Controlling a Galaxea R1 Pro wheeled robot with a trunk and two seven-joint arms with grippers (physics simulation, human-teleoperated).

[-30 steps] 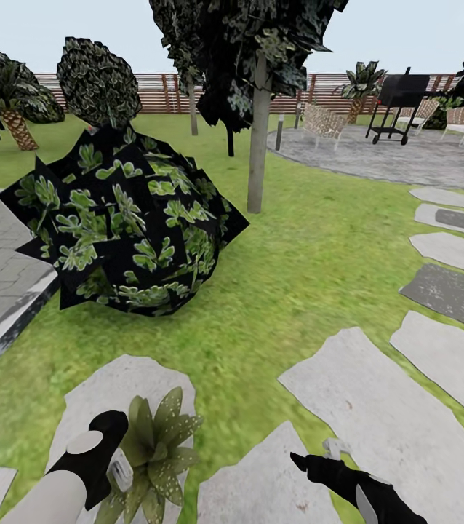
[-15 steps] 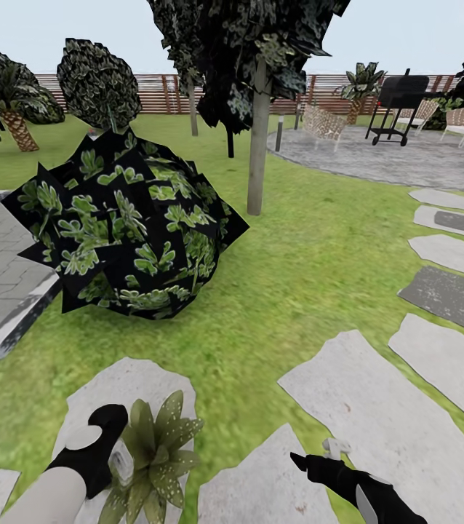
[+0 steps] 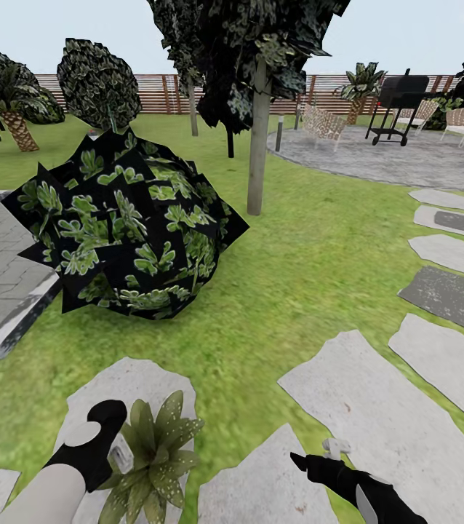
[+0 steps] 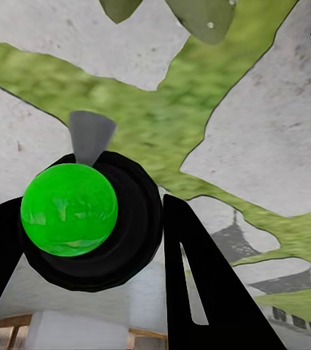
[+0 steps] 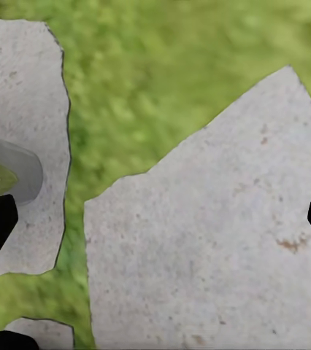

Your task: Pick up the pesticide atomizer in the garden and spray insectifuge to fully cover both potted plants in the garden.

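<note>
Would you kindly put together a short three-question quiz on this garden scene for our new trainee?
1. True or false: the potted plant beside the left gripper stands on a stepping stone.
2. The right gripper has its fingers: A) wide apart, nothing between them; B) shut on a leaf; C) shut on a stone.
3. Which stands nearer the robot, the dark bush or the grill?

Key: 1 true; 2 A; 3 the dark bush.

Garden, green lawn (image 3: 305, 269), stepping stones (image 3: 377, 407), wooden fence (image 3: 166, 91), barbecue (image 3: 399, 102)
</note>
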